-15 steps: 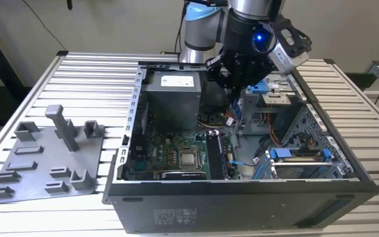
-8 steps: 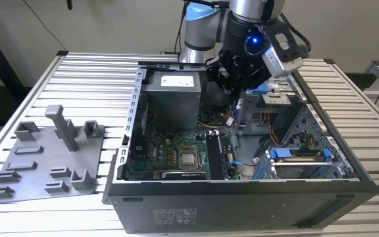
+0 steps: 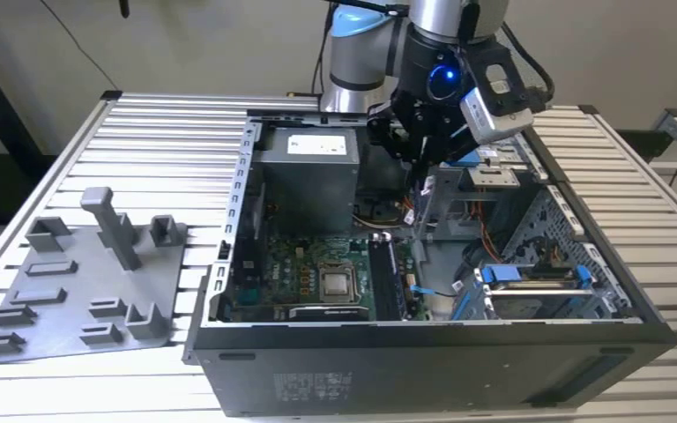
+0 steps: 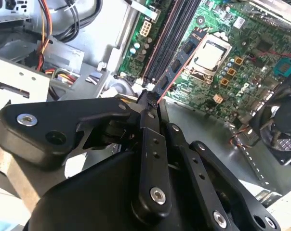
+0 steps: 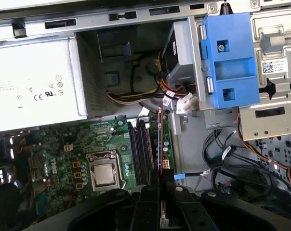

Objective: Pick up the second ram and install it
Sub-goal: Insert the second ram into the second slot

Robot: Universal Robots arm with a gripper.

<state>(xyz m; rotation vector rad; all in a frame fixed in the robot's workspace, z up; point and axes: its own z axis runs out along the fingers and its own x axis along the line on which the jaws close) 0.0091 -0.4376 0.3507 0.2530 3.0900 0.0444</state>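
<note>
The open computer case (image 3: 433, 352) lies on its side on the slatted desk (image 3: 162, 132). Inside it are the green motherboard (image 3: 303, 264) with the bare processor (image 3: 338, 284) in its socket, the grey power supply (image 3: 306, 176), a bundle of cables (image 5: 242, 168) and a blue drive bracket (image 5: 227, 67) on the metal drive cage. On the motherboard, beside the processor, run the parallel memory slots (image 5: 140, 154). At the exterior view's left, apart from the case, a grey plastic tray (image 3: 80, 291) with upright blocks rests on the desk.

The gripper (image 3: 423, 150) hangs over the case interior, above the memory-slot area. Its jaws are clenched on the second ram (image 4: 177, 65), gripping it near its middle.

The second ram is a slim, flat, dark board carrying black chips, with a reddish lower edge in the second wrist view. In the first wrist view (image 5: 161, 144) it shows edge-on as a thin strip.

Its long axis extends on both sides of the jaws and runs parallel to the memory slots. In the first wrist view it lies just beside the slots, on their side away from the processor. Whether its lower edge touches a slot cannot be told from these views. In the exterior view the board hangs below the gripper with its long axis about level
</note>
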